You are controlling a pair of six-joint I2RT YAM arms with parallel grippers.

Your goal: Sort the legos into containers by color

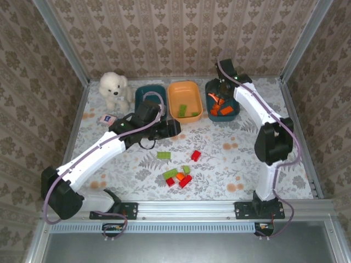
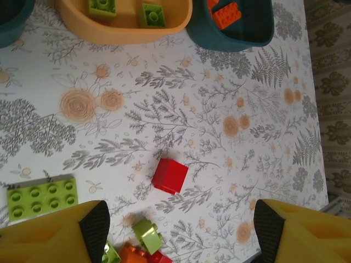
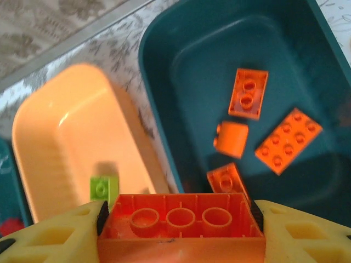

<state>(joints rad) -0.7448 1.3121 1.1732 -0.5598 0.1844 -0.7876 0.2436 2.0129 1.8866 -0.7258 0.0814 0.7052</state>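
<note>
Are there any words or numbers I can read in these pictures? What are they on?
No text can be read anywhere.
On the small blue-and-white thing beside the plush bear: print, if any, is too small to read.
On the flat green brick: no lettering can be made out on the studs.
On the big orange brick nearest the camera: no lettering shows.
</note>
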